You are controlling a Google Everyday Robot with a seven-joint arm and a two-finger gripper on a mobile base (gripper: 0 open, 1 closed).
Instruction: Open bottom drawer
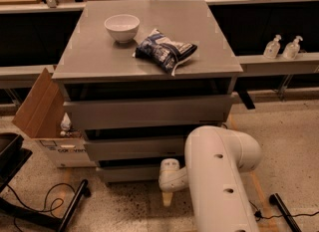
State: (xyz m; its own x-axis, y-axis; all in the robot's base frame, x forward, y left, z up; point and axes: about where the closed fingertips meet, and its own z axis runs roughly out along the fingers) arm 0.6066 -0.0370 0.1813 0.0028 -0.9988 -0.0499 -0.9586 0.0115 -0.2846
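The grey cabinet (149,66) has three drawer fronts stacked one above the other. The bottom drawer (127,174) is the lowest, a flat grey front just above the floor with a dark gap over it. My gripper (167,196) hangs low by the floor, right in front of the bottom drawer's right part. Its white wrist (170,174) is level with the drawer front. My thick white arm (219,176) rises at the lower right and hides the cabinet's lower right corner.
A white bowl (121,27) and a dark blue snack bag (165,51) lie on the cabinet top. An open cardboard box (47,121) stands at the cabinet's left. A black stand with cables (45,206) is at the lower left. Two pump bottles (282,47) stand on the right shelf.
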